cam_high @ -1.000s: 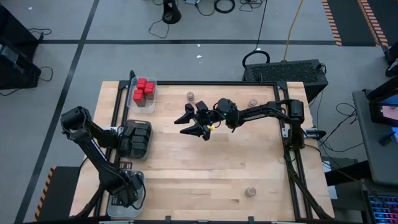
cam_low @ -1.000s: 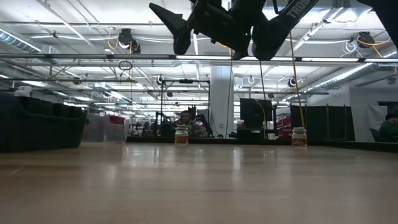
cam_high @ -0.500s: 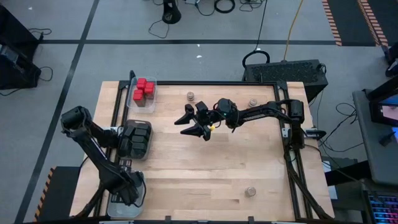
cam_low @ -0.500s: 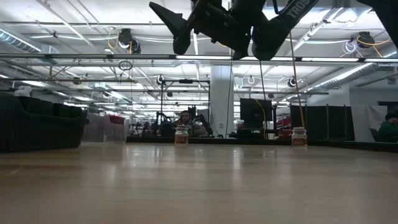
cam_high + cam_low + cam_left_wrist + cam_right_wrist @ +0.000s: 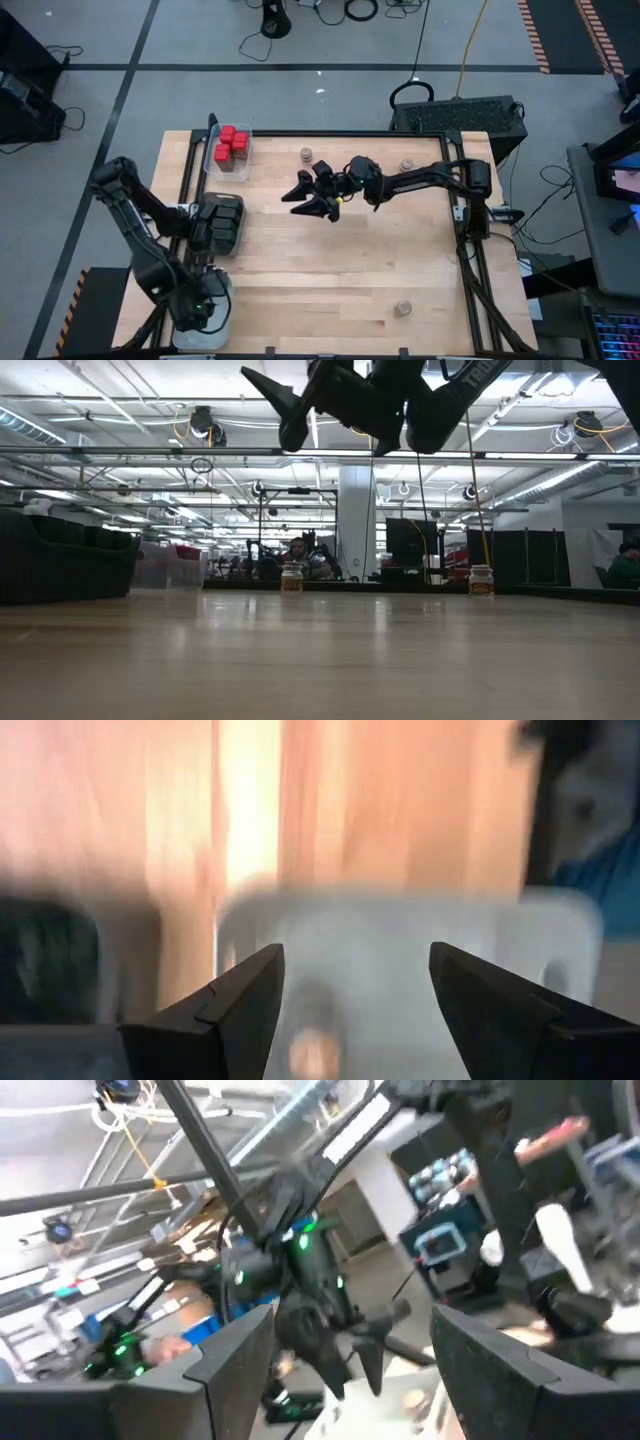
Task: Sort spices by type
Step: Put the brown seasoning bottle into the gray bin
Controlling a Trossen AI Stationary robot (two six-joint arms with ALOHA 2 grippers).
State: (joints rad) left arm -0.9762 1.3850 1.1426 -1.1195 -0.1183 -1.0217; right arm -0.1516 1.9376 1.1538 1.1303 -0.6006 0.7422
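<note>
Table: wooden top, taken as landmark. Largest things on it are at its left edge: a clear tray at the far-left corner holding the red tins; a tray of dark tins midway along the left edge; a pale tray at the near-left corner.

Left gripper: low over the pale tray at the near-left corner, fingers spread, nothing between them. Something small and round shows in the tray below; too blurred to name.

Right gripper: raised above the table's far-centre, fingers splayed wide, empty.

Round jars, 3 loose: 1 jar near the far edge just beyond the right gripper, 1 further right along the far edge, 1 near the near edge, right of centre. Low view shows 2 standing upright.

Risks: jars are short and round, so an off-centre closing could tip or roll one. The jar just beyond the right gripper sits close to the far edge; a nudge could push it off.
</note>
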